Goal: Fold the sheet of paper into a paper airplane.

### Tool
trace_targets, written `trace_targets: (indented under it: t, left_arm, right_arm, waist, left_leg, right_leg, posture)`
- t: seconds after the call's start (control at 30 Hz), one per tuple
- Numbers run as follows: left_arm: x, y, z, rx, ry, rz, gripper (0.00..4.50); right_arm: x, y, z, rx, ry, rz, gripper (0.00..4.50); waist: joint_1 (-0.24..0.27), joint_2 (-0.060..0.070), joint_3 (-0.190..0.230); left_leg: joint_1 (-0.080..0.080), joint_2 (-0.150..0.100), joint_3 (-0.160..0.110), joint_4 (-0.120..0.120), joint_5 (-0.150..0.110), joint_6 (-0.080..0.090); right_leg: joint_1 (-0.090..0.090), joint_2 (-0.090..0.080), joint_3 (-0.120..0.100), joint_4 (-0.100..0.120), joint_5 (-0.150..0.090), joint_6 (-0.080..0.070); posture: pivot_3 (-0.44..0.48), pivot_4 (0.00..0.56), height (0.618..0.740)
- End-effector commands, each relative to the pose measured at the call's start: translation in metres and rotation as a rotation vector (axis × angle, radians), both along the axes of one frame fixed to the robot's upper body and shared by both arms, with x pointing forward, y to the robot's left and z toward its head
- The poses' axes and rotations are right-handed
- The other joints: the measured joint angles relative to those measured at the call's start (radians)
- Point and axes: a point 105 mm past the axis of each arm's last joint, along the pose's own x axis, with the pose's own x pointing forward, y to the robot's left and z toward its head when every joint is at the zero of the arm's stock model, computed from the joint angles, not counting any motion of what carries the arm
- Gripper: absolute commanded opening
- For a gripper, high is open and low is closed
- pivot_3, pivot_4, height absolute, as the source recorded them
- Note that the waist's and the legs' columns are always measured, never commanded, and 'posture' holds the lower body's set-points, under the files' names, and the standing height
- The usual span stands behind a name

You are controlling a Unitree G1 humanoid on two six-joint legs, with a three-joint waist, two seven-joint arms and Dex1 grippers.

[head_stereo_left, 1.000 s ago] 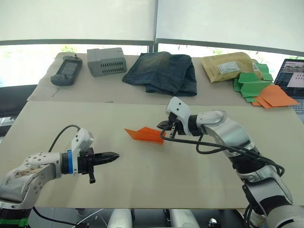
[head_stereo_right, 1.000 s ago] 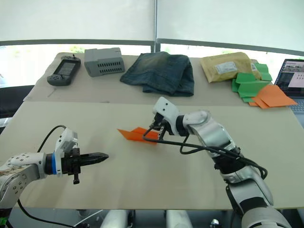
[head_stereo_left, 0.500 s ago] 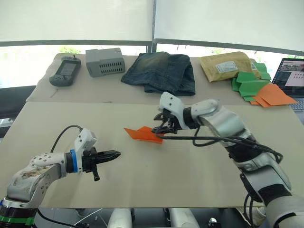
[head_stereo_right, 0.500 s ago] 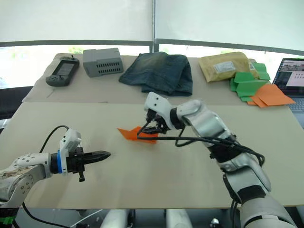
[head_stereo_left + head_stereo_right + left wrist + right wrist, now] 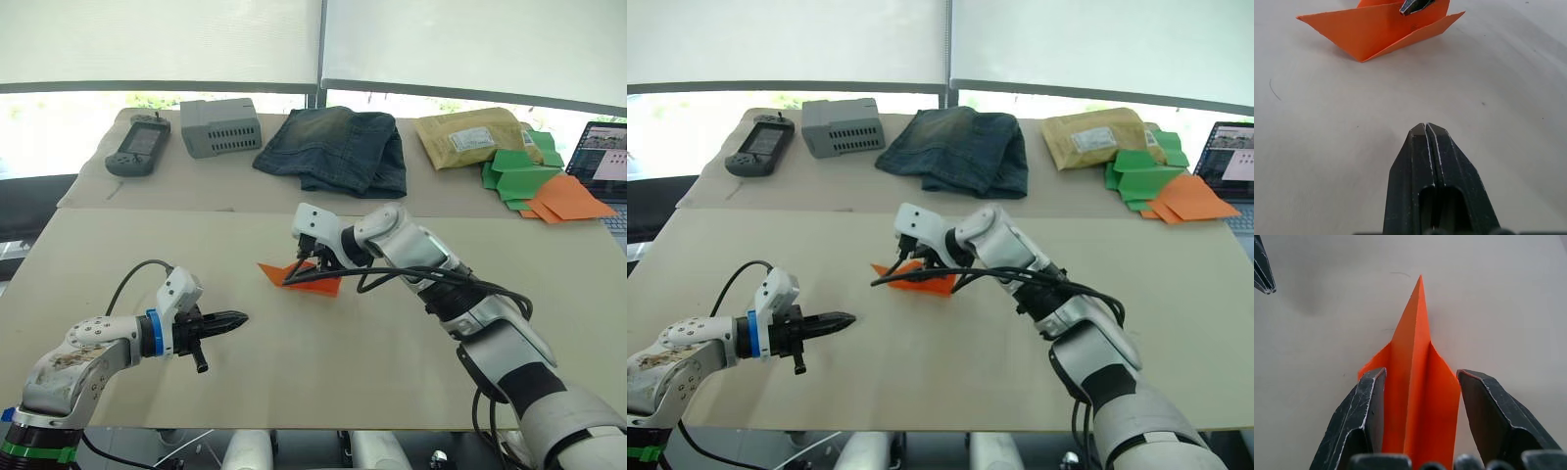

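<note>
The sheet of paper (image 5: 312,282) is bright orange and folded into a pointed wedge, the paper airplane shape, lying mid-table. In the right wrist view the paper (image 5: 1418,382) points away with its centre crease raised. My right gripper (image 5: 302,266) is over its wide end, open, with one finger on each side of the paper (image 5: 1421,373). My left gripper (image 5: 235,319) is shut and empty, low over the table to the left of the paper, its tip aimed at it (image 5: 1426,128). The orange wedge (image 5: 1376,29) lies a short way beyond that tip.
Along the back of the table lie a handheld controller (image 5: 137,147), a grey box (image 5: 221,125), folded jeans (image 5: 338,147), a tan envelope (image 5: 470,137), green paper shapes (image 5: 519,171), more orange sheets (image 5: 568,199) and a laptop (image 5: 602,152).
My right gripper has opened and slid left along the paper to straddle its wide end. The left gripper has stayed shut and nearly still.
</note>
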Motion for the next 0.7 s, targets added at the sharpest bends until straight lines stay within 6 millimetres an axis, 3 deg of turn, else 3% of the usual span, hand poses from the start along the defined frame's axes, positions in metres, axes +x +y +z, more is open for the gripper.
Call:
trace_targets:
  t: [0.03, 0.23, 0.4, 0.47, 0.57, 0.6, 0.7]
  left_arm:
    - [0.002, -0.002, 0.007, -0.004, -0.044, -0.011, 0.0]
    - [0.004, -0.005, 0.008, -0.008, -0.047, -0.025, 0.0]
    - [0.009, -0.006, 0.009, -0.01, -0.05, -0.034, 0.0]
    - [0.01, -0.008, 0.008, -0.015, -0.05, -0.04, 0.0]
    - [0.011, -0.012, 0.006, -0.024, -0.046, -0.053, 0.0]
    - [0.012, -0.014, 0.005, -0.028, -0.046, -0.056, 0.0]
    - [0.015, -0.016, 0.002, -0.022, -0.05, -0.054, 0.0]
  right_arm:
    - [0.001, -0.002, -0.002, 0.01, 0.002, -0.01, 2.11]
    - [-0.005, -0.008, -0.003, 0.048, 0.052, -0.028, 0.07]
    - [0.005, -0.041, 0.02, 0.155, 0.072, -0.155, 0.03]
    - [0.019, -0.07, 0.026, 0.194, 0.06, -0.265, 0.03]
    - [0.048, -0.134, 0.033, 0.259, 0.046, -0.535, 0.03]
    - [0.06, -0.165, 0.037, 0.269, 0.006, -0.655, 0.03]
    - [0.078, -0.225, 0.046, 0.309, -0.07, -0.891, 0.03]
  waist:
    - [0.0, 0.0, 0.0]
    - [-0.001, 0.0, 0.0]
    - [0.0, 0.0, 0.0]
    - [0.008, 0.0, 0.0]
    - [0.013, 0.0, 0.0]
    - [0.014, 0.0, 0.0]
    - [0.008, 0.0, 0.0]
  left_leg:
    - [0.0, 0.0, 0.0, 0.0, 0.0, 0.0]
    - [0.0, 0.0, 0.0, 0.0, 0.0, 0.0]
    - [0.0, -0.001, 0.0, 0.001, 0.0, 0.0]
    - [0.0, -0.001, 0.0, 0.001, 0.0, 0.0]
    - [0.0, -0.001, 0.0, 0.002, 0.0, 0.0]
    - [0.0, -0.002, 0.0, 0.002, 0.0, 0.0]
    - [0.0, -0.002, 0.001, 0.003, 0.0, 0.0]
  right_leg:
    - [0.0, 0.0, 0.0, 0.0, 0.0, 0.0]
    - [0.0, 0.0, 0.0, 0.0, 0.0, 0.0]
    - [0.0, 0.0, 0.0, 0.0, 0.0, 0.0]
    - [0.001, -0.001, 0.0, 0.0, 0.0, 0.0]
    - [0.001, -0.001, 0.0, 0.0, 0.0, 0.001]
    - [0.002, -0.001, 0.0, -0.001, 0.0, 0.001]
    - [0.001, -0.001, 0.001, -0.001, 0.0, 0.001]
  posture:
    - [0.0, 0.15, 0.718]
    - [0.0, 0.15, 0.718]
    - [0.0, 0.15, 0.718]
    - [0.0, 0.15, 0.718]
    - [0.0, 0.15, 0.718]
    - [0.0, 0.15, 0.718]
    - [0.0, 0.15, 0.718]
